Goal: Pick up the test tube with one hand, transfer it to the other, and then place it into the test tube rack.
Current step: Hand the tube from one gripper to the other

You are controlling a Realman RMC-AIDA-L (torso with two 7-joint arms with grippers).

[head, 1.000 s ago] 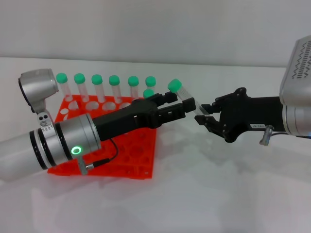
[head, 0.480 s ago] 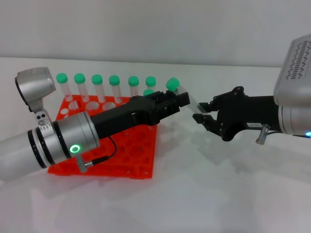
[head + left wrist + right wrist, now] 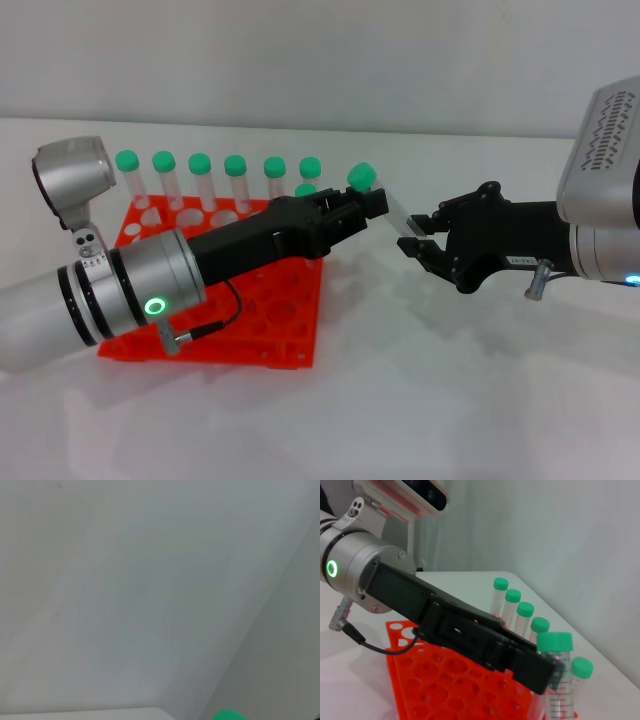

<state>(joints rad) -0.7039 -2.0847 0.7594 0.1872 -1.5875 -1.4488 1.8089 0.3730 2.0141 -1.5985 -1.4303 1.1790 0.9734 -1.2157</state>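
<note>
Two grippers meet at the centre of the head view. Reaching from lower left, the left gripper (image 3: pixel 368 207) is closing around the test tube (image 3: pixel 385 202) just below its green cap. Coming from the right edge, the right gripper (image 3: pixel 413 237) has the tube's lower end pinched between its fingers. At left stands the orange test tube rack (image 3: pixel 290 310), with six capped tubes (image 3: pixel 200 180) along its far side.

Left wrist view: only a green cap sliver at the bottom edge.

Right wrist view: centre frame, the left gripper's fingers are closing around the tube at lower right, over the rack.
</note>
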